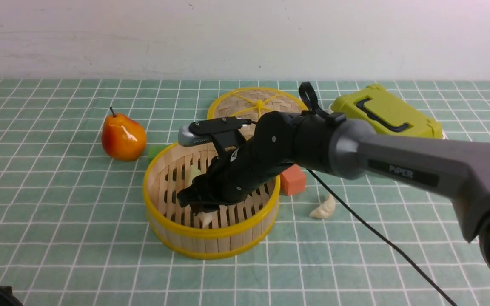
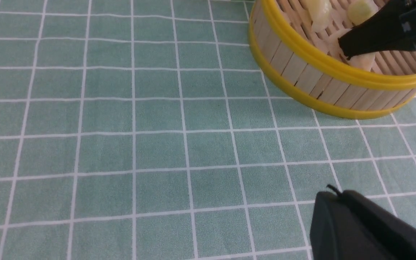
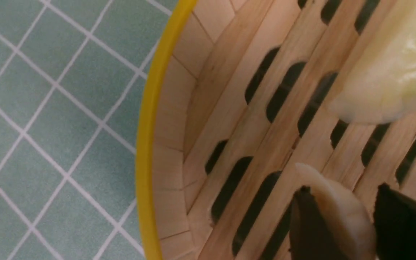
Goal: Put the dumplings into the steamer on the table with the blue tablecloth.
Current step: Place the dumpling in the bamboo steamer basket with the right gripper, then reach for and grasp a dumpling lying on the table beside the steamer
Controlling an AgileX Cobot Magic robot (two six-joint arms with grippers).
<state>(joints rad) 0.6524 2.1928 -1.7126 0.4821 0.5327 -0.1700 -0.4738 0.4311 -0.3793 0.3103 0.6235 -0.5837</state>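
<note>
We note right gripper (image 1: 198, 208) clamped on dumpling (image 3: 332, 202), low inside steamer (image 1: 172, 229), probably to release gently; jaws of left gripper (image 2: 341, 216): shut.

One word can be read: PiPER (image 1: 400, 171), in pale grey letters with a lower-case i. It is printed on a dark rectangular plate set into the side of the grey link of the right arm (image 1: 440, 158), seen in the front view. The lettering runs along the link, slanting with it.
</note>
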